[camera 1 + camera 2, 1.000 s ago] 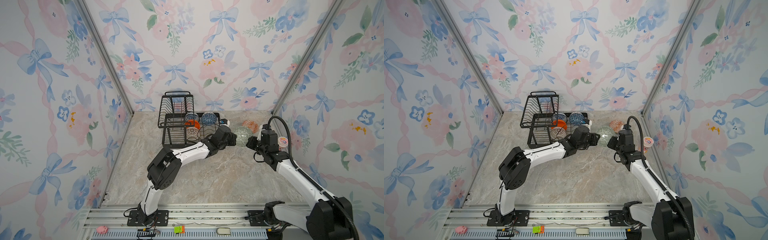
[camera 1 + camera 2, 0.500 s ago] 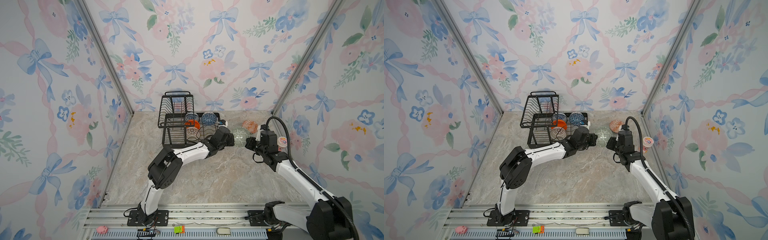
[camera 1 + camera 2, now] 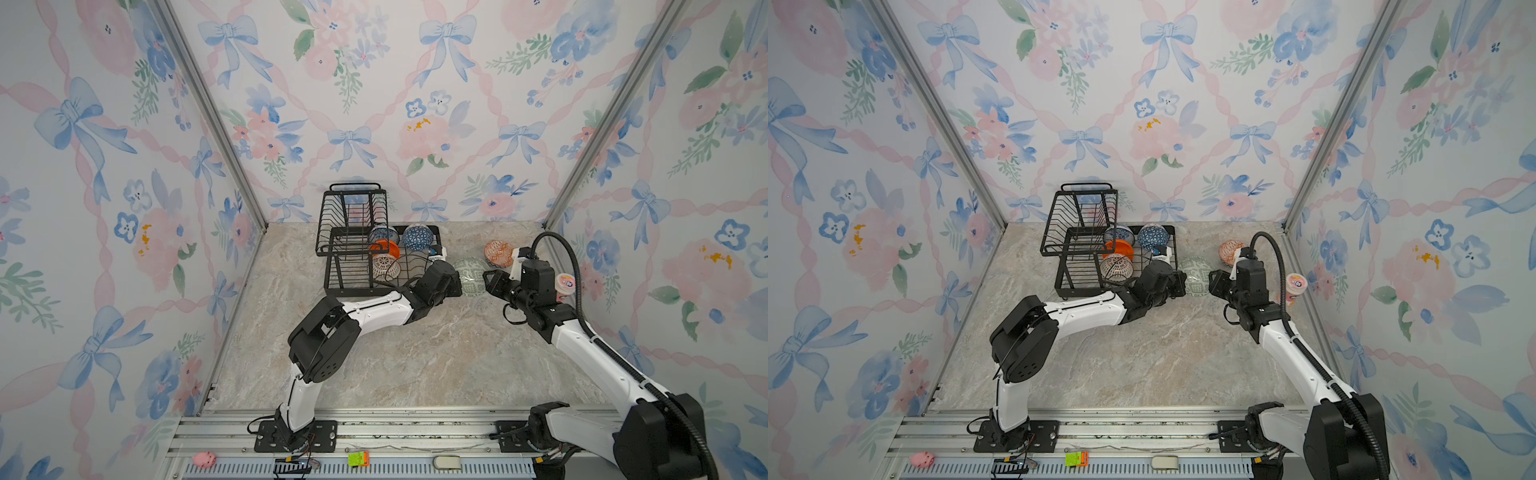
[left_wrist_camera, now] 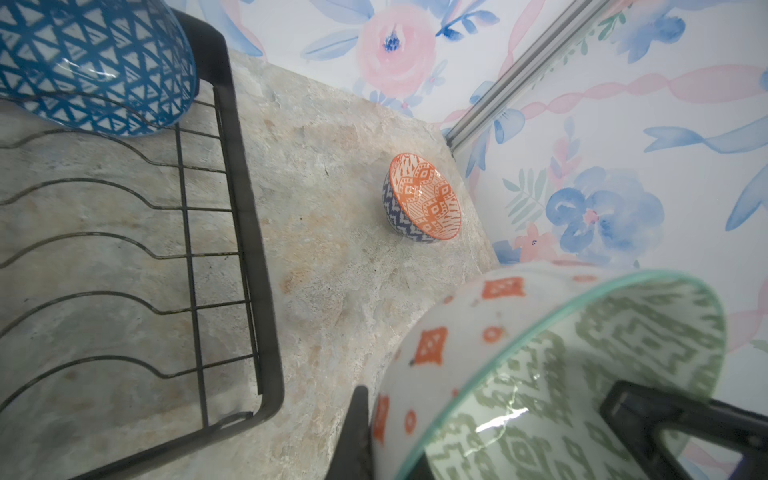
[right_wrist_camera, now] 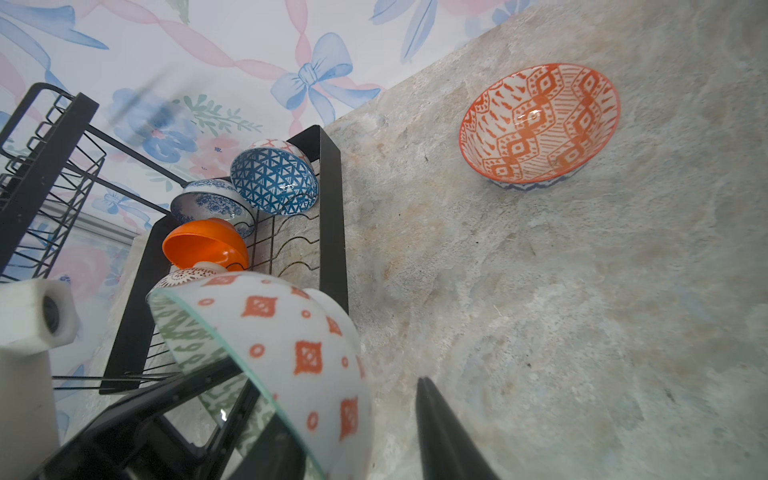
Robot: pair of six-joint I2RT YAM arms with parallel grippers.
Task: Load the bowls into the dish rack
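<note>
The pale green patterned bowl (image 3: pixel 471 276) (image 3: pixel 1196 276) hangs on edge just above the table, right of the dish rack (image 3: pixel 353 208) (image 3: pixel 1077 208). My left gripper (image 3: pixel 457 282) (image 4: pixel 386 449) is shut on its rim (image 4: pixel 540 365). My right gripper (image 3: pixel 488 279) (image 5: pixel 353 415) stands open around the opposite rim (image 5: pixel 282 345), with a gap between its outer finger and the bowl wall. In the rack's base tray stand the blue geometric bowl (image 3: pixel 417 237), the blue-white floral bowl (image 3: pixel 383 233), the orange bowl (image 3: pixel 386 248) and the white lined bowl (image 3: pixel 384 267). The orange-white patterned bowl (image 3: pixel 498 253) (image 5: pixel 540 122) lies on the table behind my right gripper.
A tall pink cup (image 3: pixel 564 284) (image 3: pixel 1293 286) stands by the right wall, close to my right wrist. The rack's raised upper basket sits over its left half. The rack's right rim (image 4: pixel 245 208) is close to the held bowl. Bare marble lies toward the front.
My left gripper has shut on the green bowl and my right gripper has opened off it. The bowl has shifted slightly left, toward the rack.
</note>
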